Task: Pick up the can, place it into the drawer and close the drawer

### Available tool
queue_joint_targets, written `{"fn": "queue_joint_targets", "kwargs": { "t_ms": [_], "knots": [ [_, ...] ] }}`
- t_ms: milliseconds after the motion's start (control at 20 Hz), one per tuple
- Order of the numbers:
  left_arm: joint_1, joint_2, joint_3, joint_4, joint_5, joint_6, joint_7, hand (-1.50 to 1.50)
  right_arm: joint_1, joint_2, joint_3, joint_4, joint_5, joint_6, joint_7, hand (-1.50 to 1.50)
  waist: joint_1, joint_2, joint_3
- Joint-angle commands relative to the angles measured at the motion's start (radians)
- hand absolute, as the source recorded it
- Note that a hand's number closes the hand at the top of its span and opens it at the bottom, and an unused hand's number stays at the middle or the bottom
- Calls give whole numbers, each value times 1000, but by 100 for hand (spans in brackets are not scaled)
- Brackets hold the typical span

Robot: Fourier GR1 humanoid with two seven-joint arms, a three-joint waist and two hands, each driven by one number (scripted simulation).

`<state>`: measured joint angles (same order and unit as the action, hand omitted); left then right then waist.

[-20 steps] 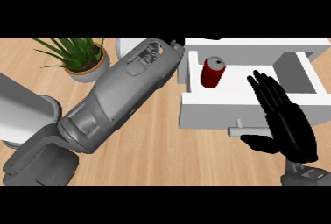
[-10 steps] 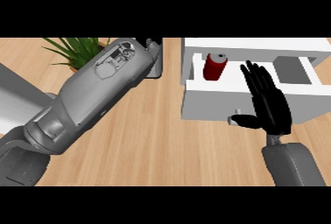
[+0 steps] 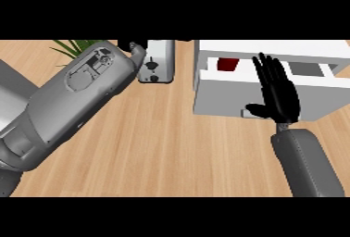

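My right robot hand (image 3: 279, 95) is spread flat with fingers straight over the front of the white drawer (image 3: 226, 95), whose left part holds the red can (image 3: 228, 64), mostly hidden, its long axis unclear.

Red can (image 3: 228, 64) inside white drawer (image 3: 219, 98)
The can sits at the left end; the drawer stands partly open.

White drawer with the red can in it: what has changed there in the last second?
The black right hand moved forward, straight fingers against the white drawer, which slid partway shut and now hides much of the red can. The can stayed inside, the hand open.
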<state>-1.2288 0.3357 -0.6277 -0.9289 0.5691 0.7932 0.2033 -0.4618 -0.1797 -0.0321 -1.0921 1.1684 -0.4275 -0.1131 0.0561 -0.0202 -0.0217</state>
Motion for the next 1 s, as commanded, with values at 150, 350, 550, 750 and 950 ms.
{"fn": "queue_joint_targets", "kwargs": {
  "t_ms": [150,350,550,750,950],
  "knots": [
    [73,75,-4,-118,-24,5,64,-150,-137,40,-64,297,9,-168,-28,-150,8,29,24],
    [131,124,12,-187,-19,-33,72,-150,-227,52,-93,422,33,-256,-22,-150,13,31,24],
    [204,147,9,-260,-41,-13,63,-150,-344,20,-146,545,23,-274,-14,-150,24,35,24],
    [265,149,1,-316,-60,-2,59,-150,-477,3,-157,654,63,-291,20,-150,29,40,23],
    [248,131,-20,-344,-96,40,90,-150,-546,0,-180,732,57,-319,16,-150,39,47,25]
  ]
}}
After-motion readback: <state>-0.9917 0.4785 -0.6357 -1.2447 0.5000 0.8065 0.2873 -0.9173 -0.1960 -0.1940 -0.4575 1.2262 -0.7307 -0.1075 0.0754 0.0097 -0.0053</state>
